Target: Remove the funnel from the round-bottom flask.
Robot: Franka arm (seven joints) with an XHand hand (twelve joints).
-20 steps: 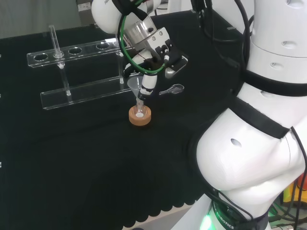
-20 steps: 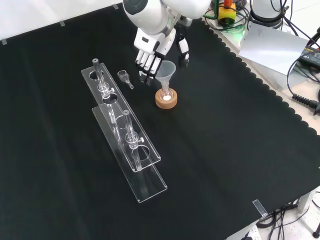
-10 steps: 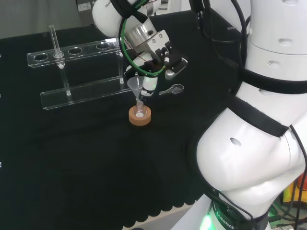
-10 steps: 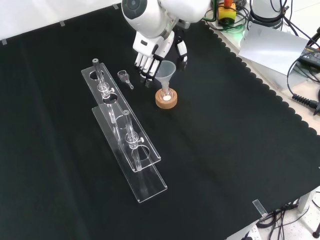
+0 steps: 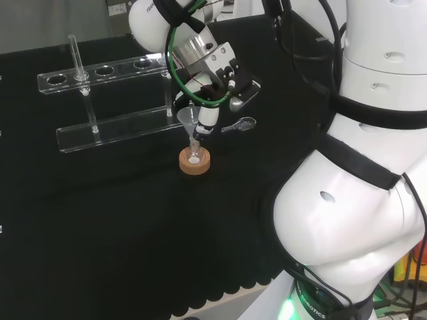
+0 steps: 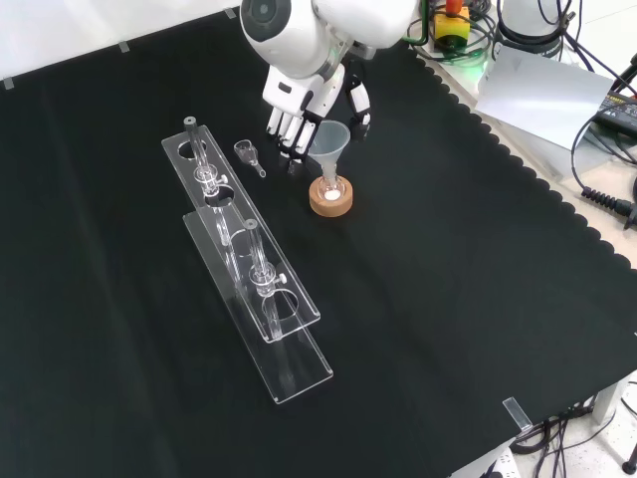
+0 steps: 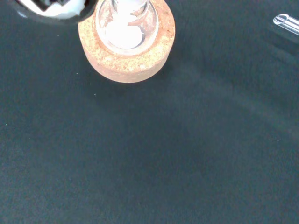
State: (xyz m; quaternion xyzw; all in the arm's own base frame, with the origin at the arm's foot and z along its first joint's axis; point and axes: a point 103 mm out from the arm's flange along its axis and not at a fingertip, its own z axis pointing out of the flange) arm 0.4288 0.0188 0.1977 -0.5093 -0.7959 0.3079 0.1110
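— Where's the funnel [image 6: 331,142] sitting?

— In the neck of the round-bottom flask [image 6: 331,188], which rests on a cork ring [image 6: 330,202] around the middle of the counter [image 6: 478,299]. The hand [image 6: 299,105] is right at it, fingers [image 6: 286,127] hanging down relaxed on the front view's left of the cone, thumb on the far side. Whether anything touches the funnel I can't tell.

— Room to move?

— Plenty of bare black cloth to the right and toward the scalloped edge in the front view. On the left it's tighter: a small clear scoop [image 6: 248,154], then the clear tube rack [image 6: 249,269].

— Anything the other views add?

— The head view puts the hand [image 5: 223,80] above the funnel [image 5: 189,118]. The wrist view looks down on the cork ring [image 7: 126,51] and white stuff inside the flask [image 7: 125,28].
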